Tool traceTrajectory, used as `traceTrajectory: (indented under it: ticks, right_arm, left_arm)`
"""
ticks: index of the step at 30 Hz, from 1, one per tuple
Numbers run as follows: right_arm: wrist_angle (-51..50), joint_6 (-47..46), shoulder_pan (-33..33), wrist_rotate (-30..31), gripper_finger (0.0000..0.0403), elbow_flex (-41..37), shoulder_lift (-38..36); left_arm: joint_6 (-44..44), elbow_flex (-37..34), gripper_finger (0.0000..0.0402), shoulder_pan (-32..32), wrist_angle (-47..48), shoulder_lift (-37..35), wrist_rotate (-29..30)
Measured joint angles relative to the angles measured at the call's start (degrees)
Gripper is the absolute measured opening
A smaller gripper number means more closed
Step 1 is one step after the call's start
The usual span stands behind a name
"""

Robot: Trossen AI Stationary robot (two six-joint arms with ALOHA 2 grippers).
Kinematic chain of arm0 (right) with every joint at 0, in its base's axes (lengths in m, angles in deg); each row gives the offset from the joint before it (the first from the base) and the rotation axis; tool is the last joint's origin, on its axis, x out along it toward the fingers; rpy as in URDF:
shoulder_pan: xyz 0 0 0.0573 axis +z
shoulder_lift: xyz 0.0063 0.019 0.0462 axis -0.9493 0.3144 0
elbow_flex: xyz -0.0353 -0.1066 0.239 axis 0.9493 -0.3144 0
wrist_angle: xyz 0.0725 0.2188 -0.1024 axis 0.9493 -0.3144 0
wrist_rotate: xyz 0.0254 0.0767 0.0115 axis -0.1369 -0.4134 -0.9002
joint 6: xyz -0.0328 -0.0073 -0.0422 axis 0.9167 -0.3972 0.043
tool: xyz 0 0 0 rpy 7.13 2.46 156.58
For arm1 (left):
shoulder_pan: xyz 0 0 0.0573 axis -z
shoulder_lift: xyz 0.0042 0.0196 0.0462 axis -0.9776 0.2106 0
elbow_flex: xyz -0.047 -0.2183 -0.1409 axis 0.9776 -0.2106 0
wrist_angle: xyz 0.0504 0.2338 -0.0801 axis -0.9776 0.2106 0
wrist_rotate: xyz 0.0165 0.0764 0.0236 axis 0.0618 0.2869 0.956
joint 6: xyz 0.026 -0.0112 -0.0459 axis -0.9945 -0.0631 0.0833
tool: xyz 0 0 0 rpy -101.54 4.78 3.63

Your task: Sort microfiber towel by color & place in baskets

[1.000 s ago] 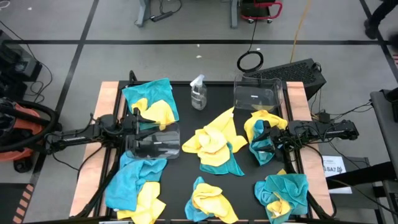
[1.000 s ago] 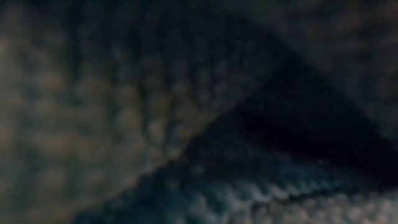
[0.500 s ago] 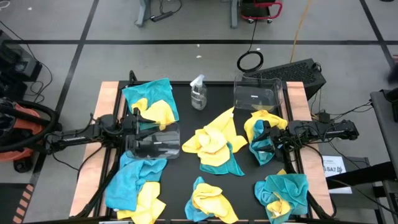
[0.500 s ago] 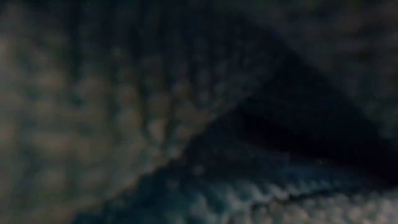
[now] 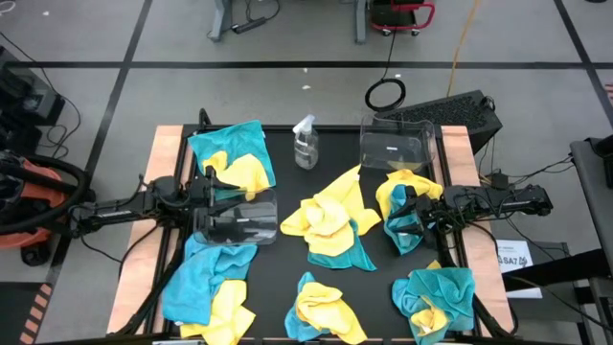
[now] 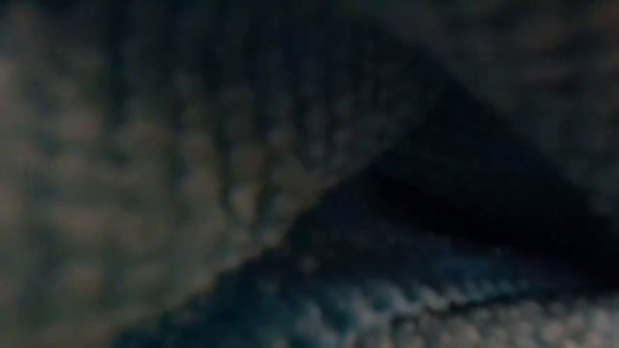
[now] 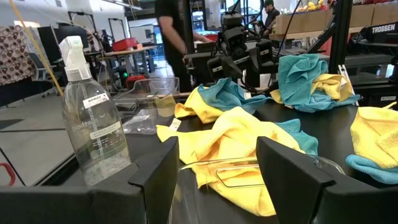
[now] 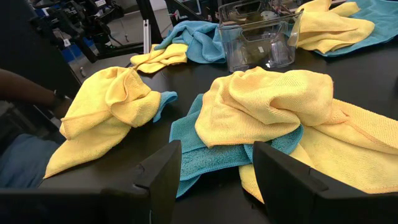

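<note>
Towels (image 5: 330, 218) lie heaped mid-frame, bins (image 5: 236, 218) (image 5: 393, 146) empty. Left end effector (image 5: 213, 184) and right end effector (image 5: 410, 213) gape, holding nothing. Tangled yellow and teal cloths could lift together, spoiling the sort.

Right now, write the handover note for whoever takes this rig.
Left pincer: open, empty, over the left basket.
Right pincer: open, empty, at the right edge, facing the middle pile.
Second basket: back right, beside the spray bottle.
Done: nothing; both baskets hold no towel.
Left: every yellow and teal towel, lying in mixed heaps across the table.
</note>
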Motion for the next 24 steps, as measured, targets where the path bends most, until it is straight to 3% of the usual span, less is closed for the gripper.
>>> traceTrajectory:
  ticks: [24]
  right_arm:
    - [0.20, 2.66, -0.01, 0.12, 0.0192, 0.00, 0.02]
  left_arm:
    - [0.01, 0.01, 0.0221, 0.01, 0.01, 0.00, 0.00]
